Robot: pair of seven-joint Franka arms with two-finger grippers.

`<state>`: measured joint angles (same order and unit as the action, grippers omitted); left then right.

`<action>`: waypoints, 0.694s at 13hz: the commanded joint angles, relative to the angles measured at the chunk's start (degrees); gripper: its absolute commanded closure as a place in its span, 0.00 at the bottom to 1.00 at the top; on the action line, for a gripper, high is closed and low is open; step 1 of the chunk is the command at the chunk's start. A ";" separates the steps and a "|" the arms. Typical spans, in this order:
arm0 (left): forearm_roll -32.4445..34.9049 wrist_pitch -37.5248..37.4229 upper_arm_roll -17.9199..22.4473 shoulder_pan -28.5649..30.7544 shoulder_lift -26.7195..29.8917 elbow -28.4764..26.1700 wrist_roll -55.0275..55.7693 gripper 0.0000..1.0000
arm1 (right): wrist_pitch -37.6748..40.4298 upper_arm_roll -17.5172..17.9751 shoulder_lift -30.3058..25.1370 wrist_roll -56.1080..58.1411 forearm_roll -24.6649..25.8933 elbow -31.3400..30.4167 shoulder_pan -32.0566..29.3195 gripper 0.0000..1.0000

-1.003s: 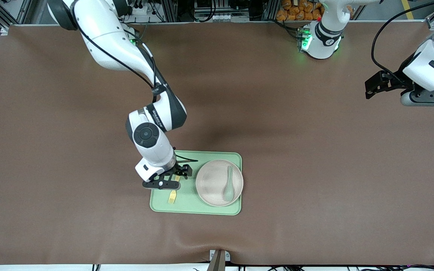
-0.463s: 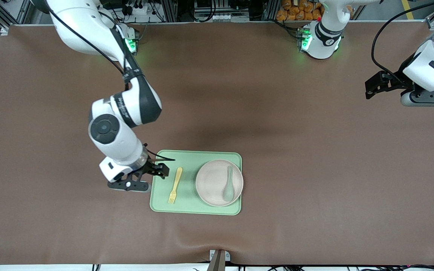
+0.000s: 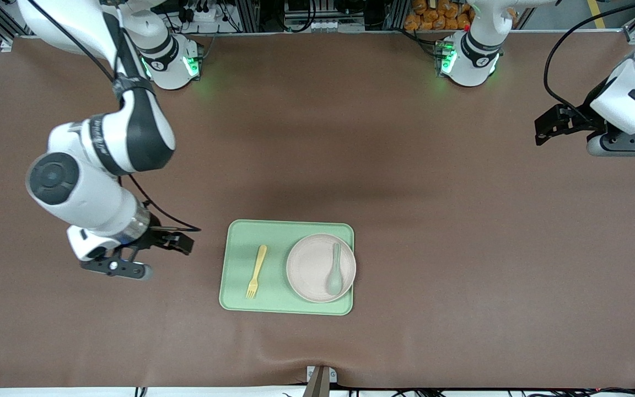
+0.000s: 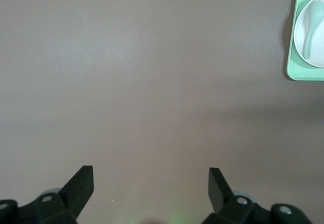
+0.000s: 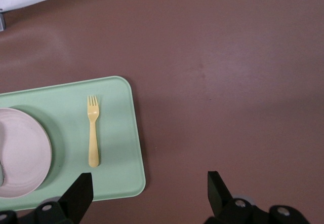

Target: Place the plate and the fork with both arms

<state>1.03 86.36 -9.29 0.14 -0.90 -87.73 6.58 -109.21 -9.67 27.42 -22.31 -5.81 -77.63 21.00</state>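
one fork [image 3: 256, 271], one plate [image 3: 317, 267] on tray [image 3: 240, 300]; both grippers spread wide, empty.

Pale yellow fork [image 3: 256, 271] and beige-pink plate [image 3: 312, 267] bearing grey-green spoon [image 3: 334, 271], on light green tray [image 3: 279, 300]; brown bench [image 3: 433, 220].

The surface [image 3: 405, 182] wears a matt brown cloth-like cover, faintly rippled at its near edge. The tray [image 3: 240, 298], fork [image 3: 256, 272], plate [image 3: 312, 264] and spoon [image 3: 334, 275] look like smooth, dull plastic. The arms' [image 3: 91, 198] shells are glossy white.
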 commanded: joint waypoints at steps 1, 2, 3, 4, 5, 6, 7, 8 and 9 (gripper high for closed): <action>-0.32 0.22 -0.12 0.39 -0.07 0.28 -0.25 0.00 | 1.71 0.88 -3.77 0.69 -0.52 -1.82 -3.23 0.00; -0.32 0.22 -0.12 0.30 -0.07 0.28 -0.17 0.00 | 1.80 0.88 -4.65 0.86 -0.35 -1.82 -3.94 0.00; -0.32 0.22 -0.12 0.30 -0.07 0.28 -0.25 0.00 | 1.98 1.32 -4.92 1.82 -0.43 -1.82 -5.69 0.00; -0.32 0.22 -0.12 0.38 -0.07 0.28 -0.25 0.00 | 4.50 2.28 -5.88 4.53 -0.43 -1.91 -7.70 0.00; -0.32 0.22 -0.12 0.39 -0.07 0.28 -0.25 0.00 | 6.36 3.68 -6.67 6.99 -0.43 -1.91 -10.33 0.00; -0.24 0.22 -0.12 0.39 -0.07 0.28 -0.25 0.00 | 7.16 5.26 -7.46 8.41 -0.43 -2.08 -12.80 0.00; -0.24 0.22 -0.12 0.39 -0.07 0.37 -0.25 0.00 | 8.56 6.58 -7.82 9.12 -0.35 -2.08 -14.74 0.00; -0.24 0.22 -0.12 0.39 -0.07 0.37 -0.25 0.00 | 9.27 7.20 -8.26 9.30 -0.34 -2.08 -16.15 0.00; -0.32 0.22 -0.12 0.39 -0.07 0.37 -0.34 0.00 | 9.71 8.86 -8.61 9.39 -0.08 -2.00 -17.99 0.00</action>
<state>1.03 86.36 -9.25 0.21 -0.91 -87.74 6.58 -100.27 -4.57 21.21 -13.78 -5.81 -77.71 6.70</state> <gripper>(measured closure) 0.000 0.000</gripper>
